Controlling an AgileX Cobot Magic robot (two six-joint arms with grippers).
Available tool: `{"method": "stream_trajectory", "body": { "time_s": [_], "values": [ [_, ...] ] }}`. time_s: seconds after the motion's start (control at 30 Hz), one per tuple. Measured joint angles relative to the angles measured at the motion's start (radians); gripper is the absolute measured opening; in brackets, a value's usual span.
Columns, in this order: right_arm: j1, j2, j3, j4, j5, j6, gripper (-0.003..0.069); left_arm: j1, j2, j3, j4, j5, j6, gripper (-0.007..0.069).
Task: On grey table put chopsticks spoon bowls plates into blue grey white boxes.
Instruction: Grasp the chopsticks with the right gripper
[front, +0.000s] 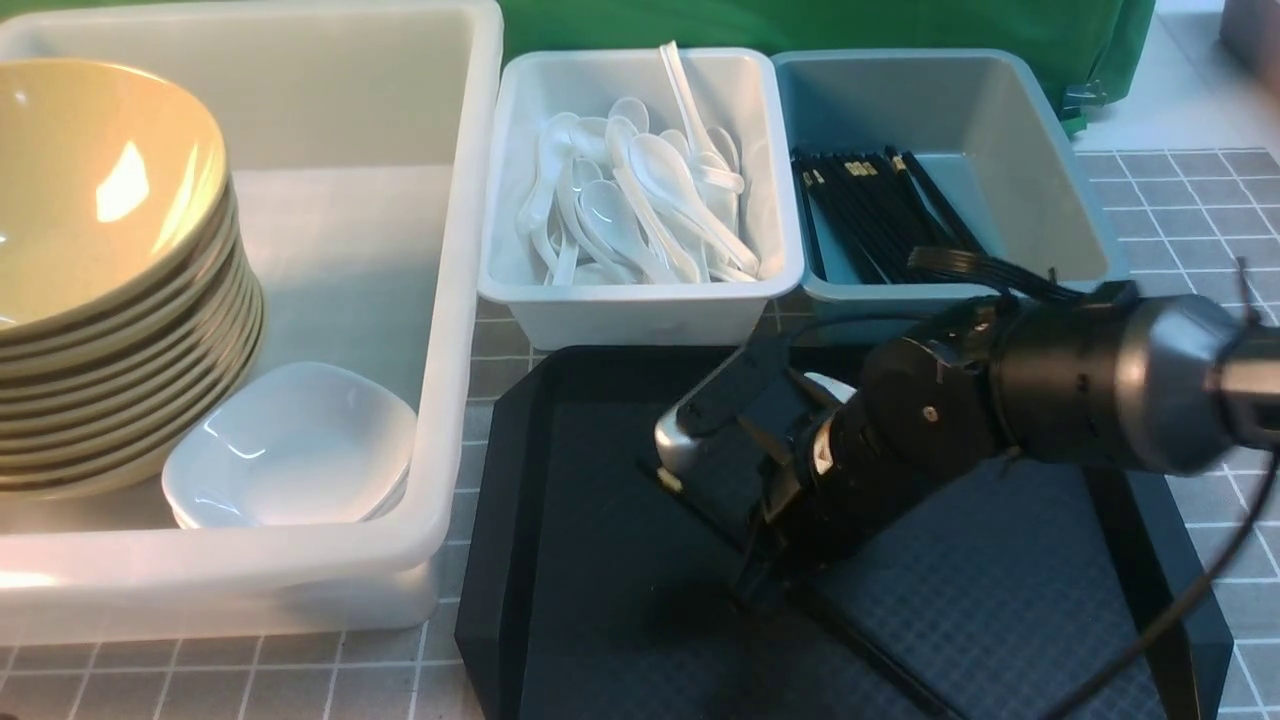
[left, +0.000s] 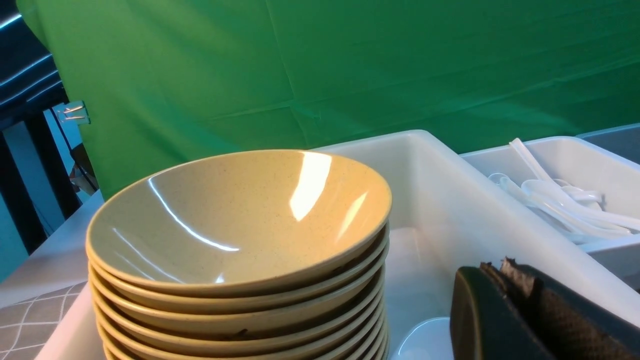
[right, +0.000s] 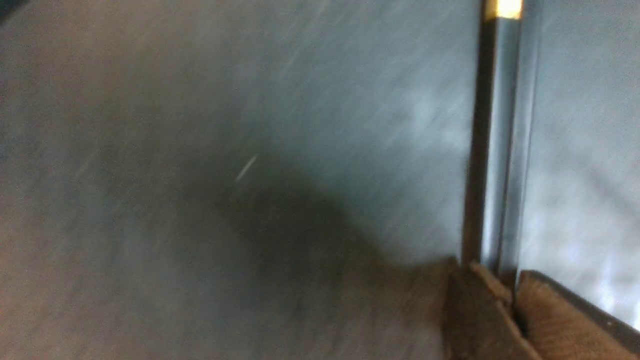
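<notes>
On the grey table (front: 300, 680), nearest the robot, sits one black tray (front: 600, 620). The right arm (front: 1050, 390) comes in low from the right edge and lies almost level across the tray. Its wrist bends down toward the tray's middle, so the fingers point at the tray floor. The right gripper (right: 505, 287) is closed around two black chopsticks (right: 477, 150), which run out from between the pads to a gold-marked end. Whether the sticks rest on the tray floor or are lifted off it cannot be told.

The left gripper (left: 497, 272) does not show in the front view. Its own camera shows it over the near part of the large tub (front: 440, 400), pads pressed together with nothing between them.

In that tub, at the near side, is a small stack of white plates (front: 290, 450); their number is unclear. Touching them on the left is one stack of tan bowls (front: 100, 200), roughly ten, with the lower rims too close together to count surely.

Past the tray two smaller boxes stand side by side, touching:
- The white bin (front: 640, 315) holds a heap of plain white spoons (front: 640, 200), more than a dozen.
- The blue-grey bin (front: 1050, 150) holds a bundle of about ten chopsticks (front: 870, 215) along its left side.

That makes three boxes in all. A green cloth (front: 800, 25) hangs behind them.
</notes>
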Motion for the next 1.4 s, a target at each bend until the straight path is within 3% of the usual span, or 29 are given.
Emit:
{"method": "stream_trajectory", "body": {
  "time_s": [0.13,0.47,0.6,0.67,0.83,0.93,1.07,1.2,1.23,1.27,1.4],
  "values": [
    [0.000,-0.147,0.002,0.001,0.009,0.000,0.0038,0.000,0.000,0.000,0.001,0.000,0.000,-0.0008],
    [0.000,-0.214,0.002,0.000,0.051,0.005,0.0057,0.000,0.000,0.000,0.003,0.000,0.000,-0.0008],
    [0.004,-0.107,0.002,0.000,0.080,0.000,0.0237,0.000,0.000,0.000,0.003,0.000,0.000,-0.0008],
    [0.018,-0.061,0.001,0.000,0.052,0.000,0.0380,0.000,0.000,0.000,0.003,0.001,0.000,-0.0008],
    [0.045,0.022,-0.033,0.001,-0.021,-0.039,0.0603,0.000,0.000,0.000,0.003,0.001,-0.004,-0.0008],
    [0.049,0.078,-0.056,0.000,-0.036,-0.063,0.0633,0.000,0.000,0.000,0.003,0.001,-0.004,-0.0008],
    [0.049,0.123,-0.108,-0.017,-0.037,-0.075,0.0566,0.000,0.000,0.000,0.003,0.001,-0.004,-0.0008],
    [0.053,0.153,-0.175,-0.024,0.031,-0.077,0.0263,0.000,0.000,0.000,0.003,0.001,-0.004,-0.0008],
    [0.053,0.154,-0.177,-0.024,0.035,-0.078,0.0247,0.000,0.000,0.000,0.003,0.001,-0.004,-0.0008],
    [0.055,0.155,-0.195,-0.030,0.065,-0.078,0.0144,0.000,0.000,0.000,0.003,0.001,-0.004,-0.0008],
    [0.059,0.142,-0.224,-0.034,0.146,-0.078,0.0123,0.000,0.000,0.000,0.003,0.001,-0.004,-0.0008]
  ]
}}
